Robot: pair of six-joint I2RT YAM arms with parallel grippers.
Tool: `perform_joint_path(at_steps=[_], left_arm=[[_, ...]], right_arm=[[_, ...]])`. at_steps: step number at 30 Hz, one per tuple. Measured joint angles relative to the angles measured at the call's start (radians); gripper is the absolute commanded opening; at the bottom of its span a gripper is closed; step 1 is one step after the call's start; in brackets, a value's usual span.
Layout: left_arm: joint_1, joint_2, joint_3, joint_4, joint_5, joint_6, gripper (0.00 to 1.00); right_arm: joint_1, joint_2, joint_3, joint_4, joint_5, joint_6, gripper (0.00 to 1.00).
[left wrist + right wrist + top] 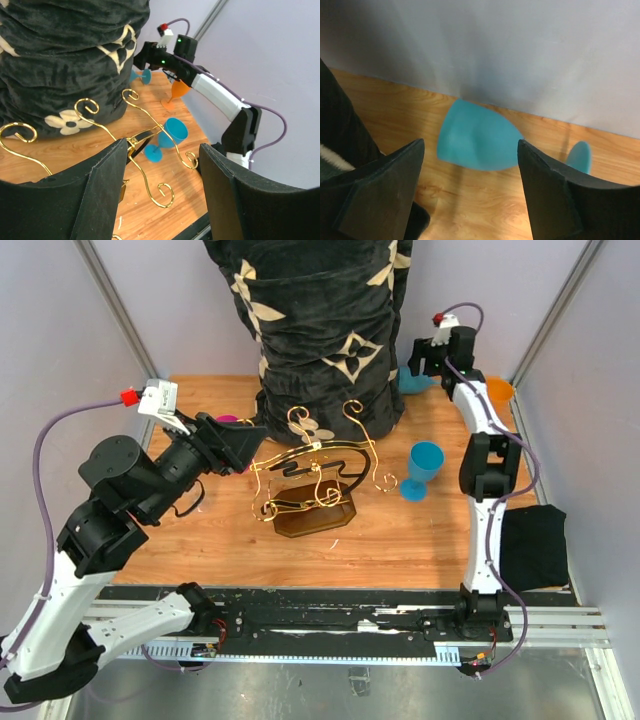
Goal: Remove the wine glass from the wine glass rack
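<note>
A wine glass (480,135) lying at the worktop's (400,540) far right corner.
Your left gripper (162,145), right gripper (470,147) agape: lift right straight clear.

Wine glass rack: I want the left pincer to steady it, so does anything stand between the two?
Nothing visible does. The left pincer is open right at the wine glass rack, whose gold wire shows in the gap between its fingers. The blue glass stands on the rack's other side, not between them.

The wine glass rack (312,515) is shared by the overhead and two-o'clock-facing left wrist views; the right wrist view is held close at eleven o'clock.
</note>
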Motion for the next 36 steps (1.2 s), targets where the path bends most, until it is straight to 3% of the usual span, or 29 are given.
perform_joint_path(at_steps=[4, 7, 19, 21, 25, 28, 36], left_arm=[[0.000, 0.000, 0.000, 0.000, -0.004, 0.000, 0.64], [0.000, -0.003, 0.000, 0.000, -0.011, 0.003, 0.64], [0.000, -0.030, 0.000, -0.003, -0.027, 0.019, 0.65], [0.000, -0.031, 0.000, -0.003, -0.029, 0.019, 0.65], [0.000, -0.031, 0.000, -0.003, -0.029, 0.019, 0.65], [0.000, -0.031, 0.000, -0.003, -0.029, 0.019, 0.65], [0.000, -0.030, 0.000, -0.002, -0.021, 0.018, 0.65]], right_arm=[[0.055, 0.125, 0.173, -0.172, 0.057, -0.063, 0.80], [0.094, 0.159, 0.179, -0.235, 0.092, -0.095, 0.82], [0.179, 0.312, 0.384, -0.246, 0.411, -0.267, 0.76], [0.183, 0.340, 0.408, -0.233, 0.450, -0.291, 0.67], [0.185, 0.354, 0.409, -0.209, 0.519, -0.331, 0.38], [0.185, 0.346, 0.375, -0.199, 0.545, -0.327, 0.01], [0.191, 0.259, 0.230, -0.197, 0.625, -0.326, 0.00]])
